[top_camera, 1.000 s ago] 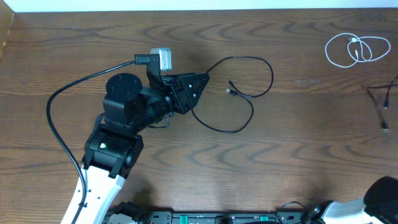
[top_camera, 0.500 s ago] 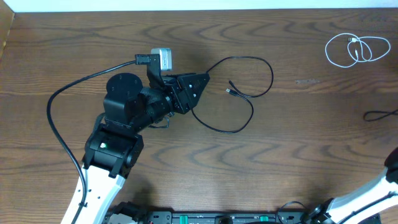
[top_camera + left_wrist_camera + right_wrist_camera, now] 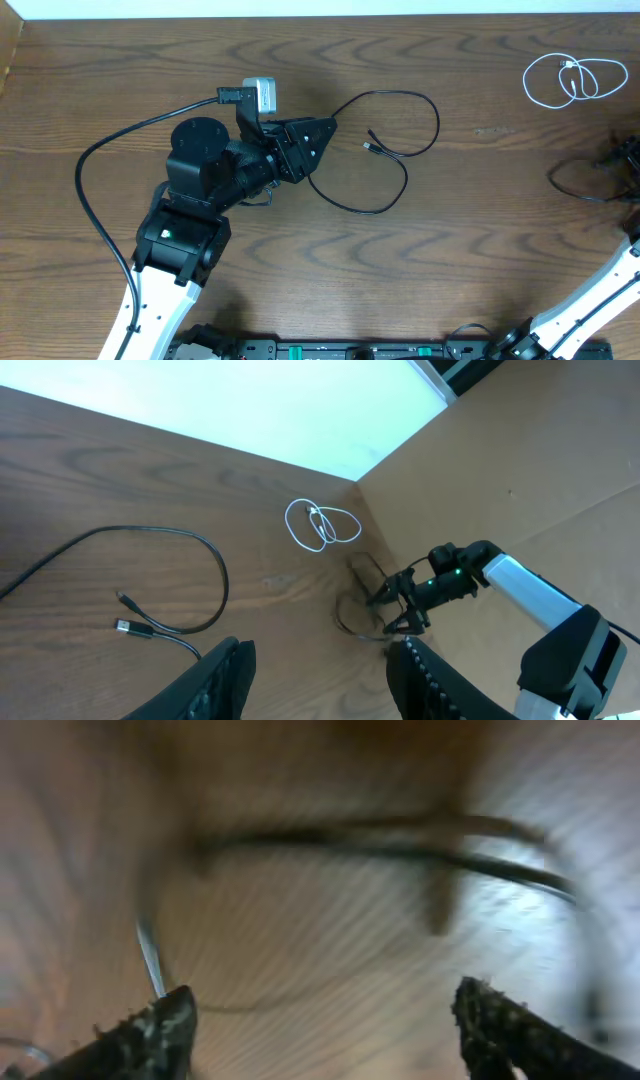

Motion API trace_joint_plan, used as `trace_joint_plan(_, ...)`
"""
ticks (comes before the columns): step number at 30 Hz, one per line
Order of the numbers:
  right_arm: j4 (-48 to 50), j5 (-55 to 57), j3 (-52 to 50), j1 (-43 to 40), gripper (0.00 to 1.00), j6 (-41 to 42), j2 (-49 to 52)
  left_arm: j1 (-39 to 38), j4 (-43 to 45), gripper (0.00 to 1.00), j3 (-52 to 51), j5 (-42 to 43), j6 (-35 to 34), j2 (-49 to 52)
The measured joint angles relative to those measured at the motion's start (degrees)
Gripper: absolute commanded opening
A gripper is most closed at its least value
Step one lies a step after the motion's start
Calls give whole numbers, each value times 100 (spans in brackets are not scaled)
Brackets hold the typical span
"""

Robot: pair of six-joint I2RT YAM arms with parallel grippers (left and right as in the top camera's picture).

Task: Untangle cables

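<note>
A thin black cable [image 3: 404,180] loops across the table's middle, its plug ends [image 3: 372,147] lying inside the loop. My left gripper [image 3: 322,131] hovers at that loop's left side, open, with nothing between its fingers [image 3: 228,678]. A white cable [image 3: 575,79] lies coiled at the far right. Below it a second black cable [image 3: 566,189] rests in a loose loop beside my right gripper [image 3: 622,158]. The right wrist view is blurred. It shows that gripper [image 3: 335,1030] open wide above the wood, with the black cable [image 3: 400,850] lying ahead of it.
The thick black cord [image 3: 100,150] of the left arm arcs over the table's left part. Both arm bases [image 3: 300,350] sit along the near edge. A brown cardboard wall [image 3: 520,470] stands past the table's right end.
My right gripper has opened and let go of the second black cable, which now lies looped on the table near the right edge. The left arm has not moved.
</note>
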Motion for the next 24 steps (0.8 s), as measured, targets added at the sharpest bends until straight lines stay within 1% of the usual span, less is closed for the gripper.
trace_joint_plan(4, 35, -247, 63, 0, 89, -42, -68, 0, -2, 48, 0, 0, 0, 0)
trace_joint_plan(6, 98, -302, 81, 0, 97, -59, -184, 0, -4, 48, 0, 0, 0, 0)
trace_joint_plan(7, 129, -321, 90, 0, 99, -70, -271, 0, -7, 48, 0, -2, 0, 0)
trace_joint_plan(10, 289, -365, 131, 0, 99, -101, -748, 0, -4, 48, 2, 0, 0, 31)
trace_joint_plan(14, 446, -358, 234, -2, 99, -103, -1722, 0, -11, 48, 0, 0, 0, 146)
trace_joint_plan(19, 496, -411, 356, 26, 97, -184, -2717, 0, -9, 48, 0, 0, 31, 256)
trace_joint_plan(24, 461, -927, 358, 297, 95, -610, -3077, 0, -319, 49, 0, -7, 544, 404)
